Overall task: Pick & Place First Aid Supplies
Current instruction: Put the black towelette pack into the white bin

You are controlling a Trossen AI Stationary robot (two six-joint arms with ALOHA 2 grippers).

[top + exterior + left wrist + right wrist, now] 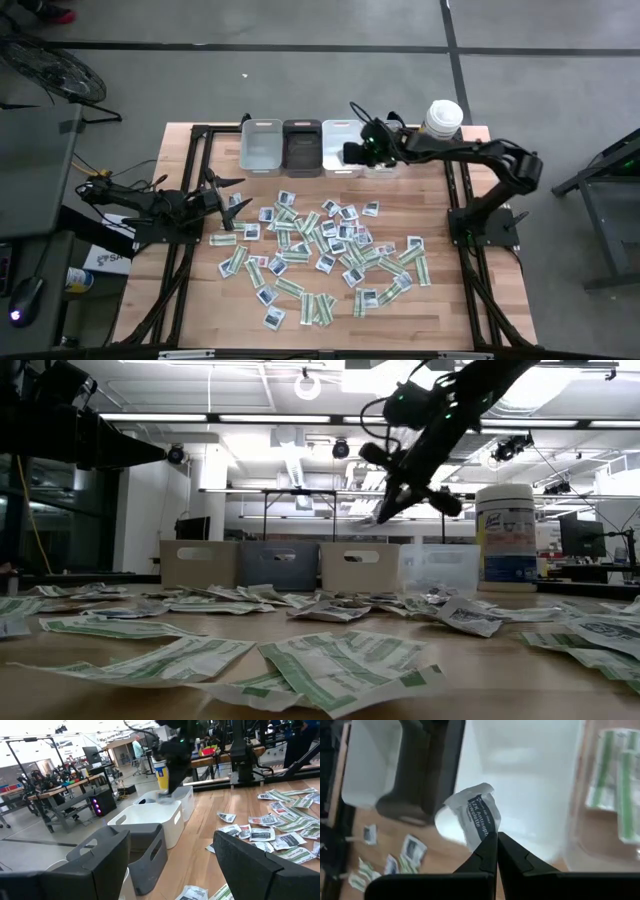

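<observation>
Right tool: we see the right tool (496, 839) pinching a white packet (475, 816) with dark-blue print by its lower edge; the fingertips are pressed together on the paper.
Right tool position: in the high view we find it (352, 152) above the row of bins, over the white bin (340, 147); in the low view it (384, 506) hangs well above the bins.
Left tool: we see the left tool (236, 192) spread wide and holding nothing, at the left side of the counter (190, 290), near the edge of the packet pile.
Supplies: we see the first aid supplies (325, 255) scattered flat across the middle of the counter, green-and-white strips mixed with squarish white packets.
Bins: we count four in a row at the far edge: light grey bin (262, 145), dark grey bin (302, 146), the white one and a clear bin (385, 165).
Clear bin contents: we see green-and-white strips (612, 767) lying inside it.
Canister: we see a white canister (442, 118) just beside the clear bin.
</observation>
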